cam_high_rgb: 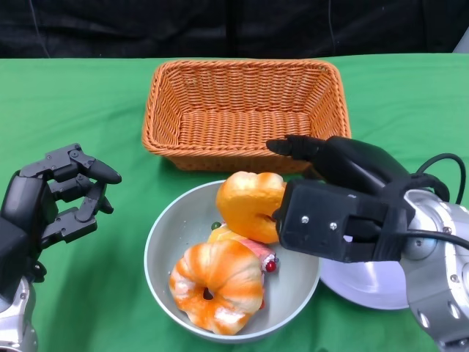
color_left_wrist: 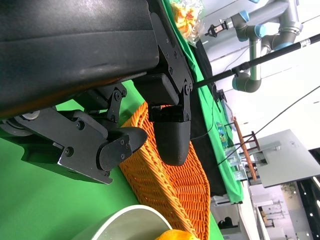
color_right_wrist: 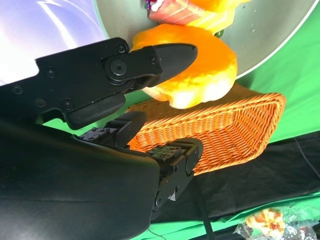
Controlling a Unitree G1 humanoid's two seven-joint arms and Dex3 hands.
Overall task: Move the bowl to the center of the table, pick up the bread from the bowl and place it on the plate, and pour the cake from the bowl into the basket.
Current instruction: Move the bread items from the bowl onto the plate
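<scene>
The green cloth-covered surface (cam_high_rgb: 73, 88) took up pretty much the whole head view, with a dark backdrop behind it. Toward the far side sat the rectangular orange woven wicker basket (cam_high_rgb: 245, 110), nothing in it as far as I could see. Just in front of it, almost touching its near wall, was the round grey bowl (cam_high_rgb: 165, 242), roughly in the middle of the surface. Tucked under the robot's right arm at the bowl's right edge was a round white plate (cam_high_rgb: 366, 282), mostly covered by the forearm. Inside the bowl, a big orange-and-white ring-shaped bread (cam_high_rgb: 216, 286) lay at the front, and behind it was a small cake slice with a yellow body and a pink and red top (cam_high_rgb: 253, 253), half hidden. The right hand (cam_high_rgb: 322, 194) was reaching with open fingers for a second golden-orange bread roll (cam_high_rgb: 249, 205), resting at the back of the bowl near the rim; the right wrist view showed a finger across the roll with the basket behind it. The left hand (cam_high_rgb: 62, 194) hovered off to the bowl's left, holding nothing, fingers loosely curled but apart, well clear of everything.
</scene>
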